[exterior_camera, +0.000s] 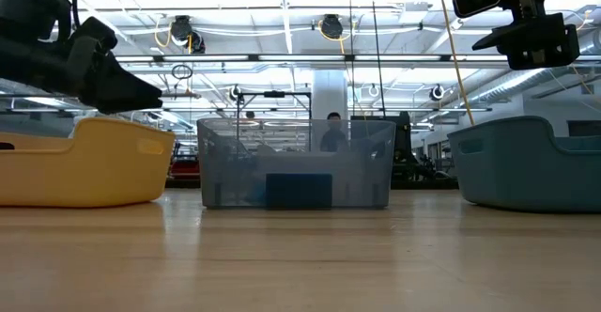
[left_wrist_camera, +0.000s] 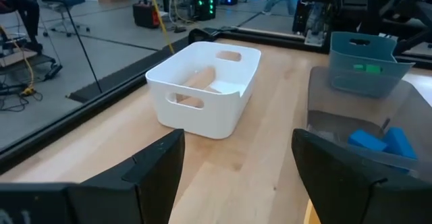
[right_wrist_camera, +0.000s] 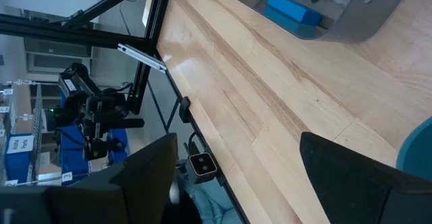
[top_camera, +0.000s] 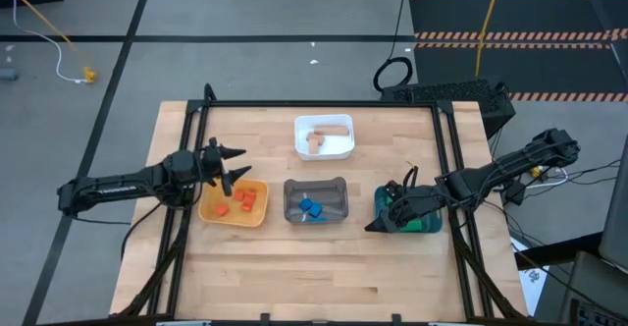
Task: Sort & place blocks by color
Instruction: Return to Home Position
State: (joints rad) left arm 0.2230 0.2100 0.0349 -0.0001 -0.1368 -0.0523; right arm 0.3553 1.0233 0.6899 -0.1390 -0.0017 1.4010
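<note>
Four trays stand on the wooden table. Tan blocks (top_camera: 316, 139) lie in the white tray (top_camera: 339, 151) at the far middle. Red-orange blocks (top_camera: 241, 200) lie in the yellow tray (top_camera: 218, 213), blue blocks (top_camera: 311, 208) in the grey tray (top_camera: 339, 187), and a green block (left_wrist_camera: 368, 67) in the teal tray (top_camera: 432, 226). My left gripper (top_camera: 238, 169) hovers open over the yellow tray's far edge, with nothing between its fingers. My right gripper (top_camera: 378, 223) hangs open over the teal tray's left side, also holding nothing, and hides much of that tray.
A black metal frame (top_camera: 324, 103) runs along the table's far, left and right sides. Bare wood (top_camera: 314, 267) stretches from the trays to the near edge. In the low view the yellow tray (exterior_camera: 84, 162), grey tray (exterior_camera: 296, 166) and teal tray (exterior_camera: 531, 162) stand in a row.
</note>
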